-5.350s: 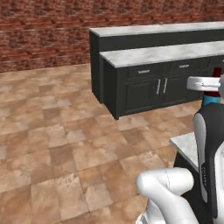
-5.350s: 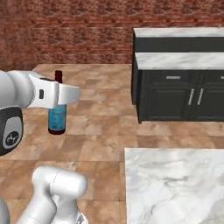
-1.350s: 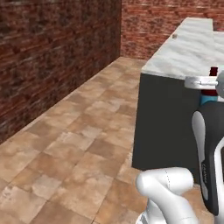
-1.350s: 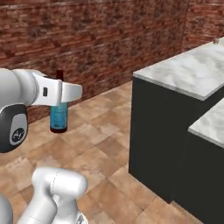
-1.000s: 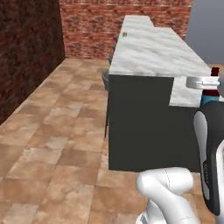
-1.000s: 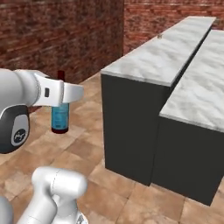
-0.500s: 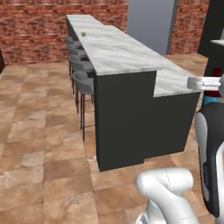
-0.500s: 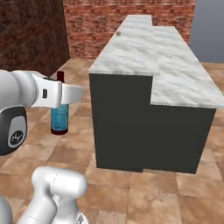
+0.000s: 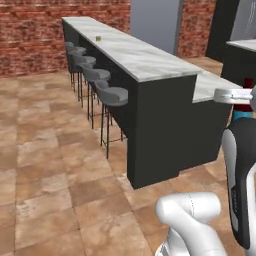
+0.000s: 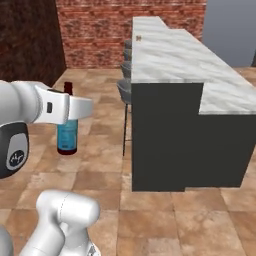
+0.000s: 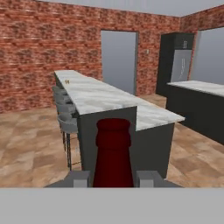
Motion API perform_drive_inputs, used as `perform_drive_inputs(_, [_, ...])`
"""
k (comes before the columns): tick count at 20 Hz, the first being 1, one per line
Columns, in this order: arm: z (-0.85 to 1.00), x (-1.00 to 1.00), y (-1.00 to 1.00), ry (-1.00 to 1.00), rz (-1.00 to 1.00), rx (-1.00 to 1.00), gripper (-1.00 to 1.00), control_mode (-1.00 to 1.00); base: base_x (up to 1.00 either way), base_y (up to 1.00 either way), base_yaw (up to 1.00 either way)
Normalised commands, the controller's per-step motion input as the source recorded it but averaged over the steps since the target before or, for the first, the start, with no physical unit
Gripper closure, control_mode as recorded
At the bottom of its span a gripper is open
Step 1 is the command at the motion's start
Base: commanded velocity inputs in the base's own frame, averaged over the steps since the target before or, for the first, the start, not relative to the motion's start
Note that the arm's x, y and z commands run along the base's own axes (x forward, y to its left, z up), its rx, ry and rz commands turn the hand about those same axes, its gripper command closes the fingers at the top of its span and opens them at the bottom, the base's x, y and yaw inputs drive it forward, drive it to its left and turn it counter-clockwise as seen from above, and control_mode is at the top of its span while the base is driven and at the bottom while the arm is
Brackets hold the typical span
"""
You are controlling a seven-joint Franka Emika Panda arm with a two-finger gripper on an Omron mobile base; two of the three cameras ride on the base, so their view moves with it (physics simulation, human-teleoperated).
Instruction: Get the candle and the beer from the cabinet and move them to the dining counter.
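Red brick walls [image 11: 30,52] all around, tan and brown stone tiles [image 9: 45,165] underfoot, a pale grey door panel [image 11: 119,59] at twelve o'clock in the hand view. Running long through the middle of the room, the dining counter [image 10: 175,55]: white-grey veined marble over a dark base, stretching from the near corner away toward twelve o'clock, with a lower marble step [image 9: 212,84] at its near end. Over at two o'clock in the hand view, a tall black unit [image 11: 177,61] against the wall and a shorter marble-topped dark island [image 11: 197,103] in front of it. Along the counter's left side at ten o'clock in the left base view, a row of round grey stools [image 9: 112,95] on thin legs. In the right base view at nine o'clock, the beer [image 10: 67,131], upright, dark neck above a blue label, hanging clear of the floor and well apart from the counter. Gripper [image 11: 113,178] clamped on that bottle's neck, a finger [image 11: 78,178] snug at either side of the red-brown glass. Far down the marble top near twelve o'clock, a tiny tan speck, the candle [image 10: 138,38], sitting on the counter.
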Motion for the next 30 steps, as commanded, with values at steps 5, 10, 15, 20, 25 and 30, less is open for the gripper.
perform_drive_inputs(5, [0.00,0.00,0.00,0.00,0.00,0.00,1.00,1.00,0.00,1.00,-0.45])
perform_drive_inputs(10, [0.00,0.00,0.00,0.00,0.00,0.00,1.00,1.00,0.00,1.00,-0.53])
perform_drive_inputs(15, [0.00,0.00,0.00,0.00,0.00,0.00,1.00,1.00,0.10,1.00,-0.51])
perform_drive_inputs(20, [0.00,0.00,0.00,0.00,0.00,0.00,1.00,1.00,0.22,1.00,-0.50])
perform_drive_inputs(25, [0.00,0.00,0.00,0.00,0.00,0.00,1.00,1.00,0.37,1.00,-0.52])
perform_drive_inputs(30, [0.00,0.00,0.00,0.00,0.00,0.00,1.00,1.00,0.48,1.00,-0.53])
